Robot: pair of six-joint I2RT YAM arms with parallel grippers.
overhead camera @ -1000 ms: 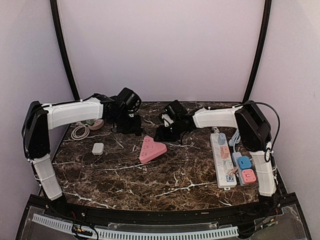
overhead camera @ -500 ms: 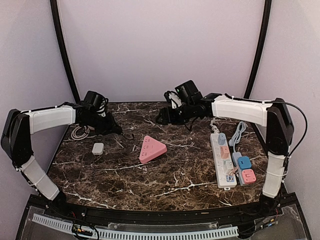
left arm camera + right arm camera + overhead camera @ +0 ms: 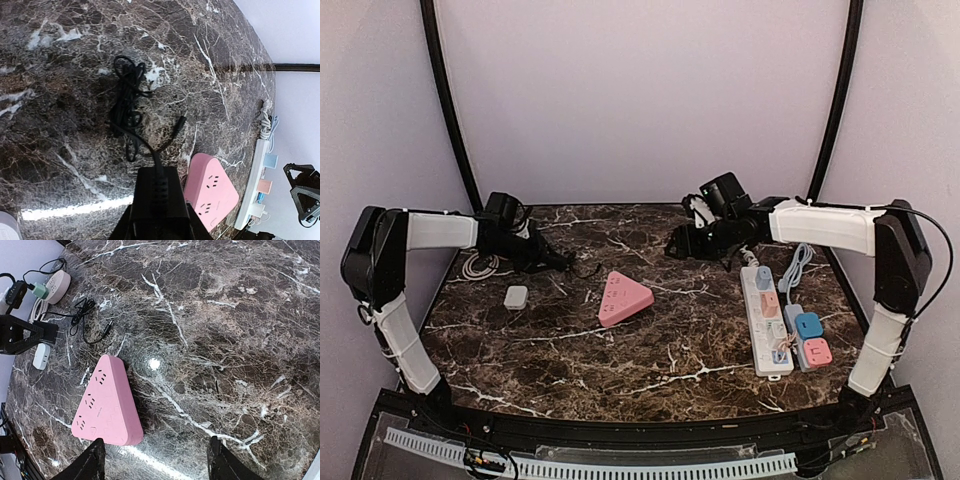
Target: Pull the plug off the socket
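Left tool (image 3: 542, 258): clenched on the black plug (image 3: 157, 195) (its cord (image 3: 127, 107) trails off in a loose tangle).
Right tool (image 3: 157, 465): released, grasping nothing, above the far part of the surface (image 3: 670, 350).
Plug: in the left tool, well apart from the pink socket (image 3: 622, 297).
Socket: lying flat mid-surface, nothing plugged in.
Progress: the pull looks done; likely only setting the plug down remains.

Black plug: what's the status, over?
Left fingers shut on black plug, cord lying on table. Right fingers open, empty. Pink socket bare, plug out. Nothing blocking.
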